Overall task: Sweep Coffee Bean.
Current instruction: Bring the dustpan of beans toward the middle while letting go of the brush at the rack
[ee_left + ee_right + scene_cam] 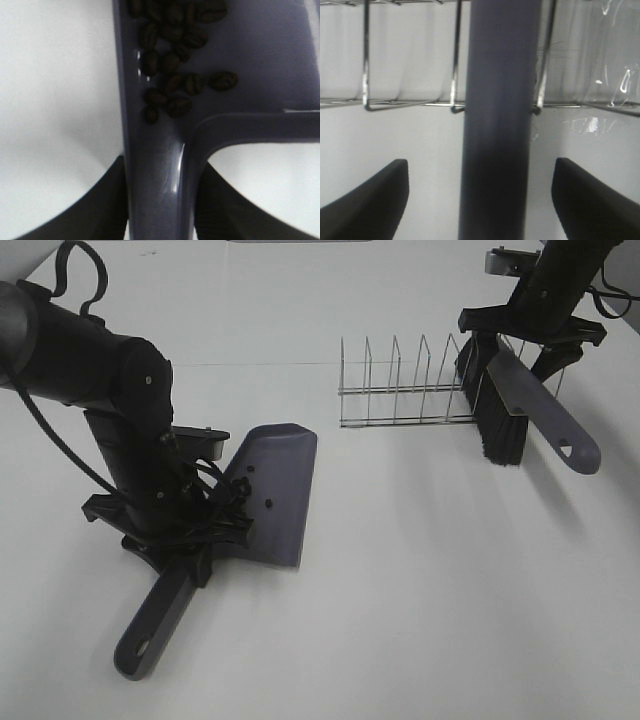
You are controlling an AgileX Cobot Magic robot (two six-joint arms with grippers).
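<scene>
The grey-purple dustpan lies on the white table left of centre, its handle pointing to the front. My left gripper is shut on that handle where it meets the pan; the left wrist view shows the fingers pressed on both sides of it. Coffee beans lie clustered inside the pan against one side wall, and a few show in the high view. The brush, black bristles down, leans at the wire rack's right end. My right gripper is open around its handle without touching it.
A chrome wire rack with upright dividers stands at the back centre, and its wires show in the right wrist view. The brush handle sticks out to the right front. The left arm's black body fills the left side.
</scene>
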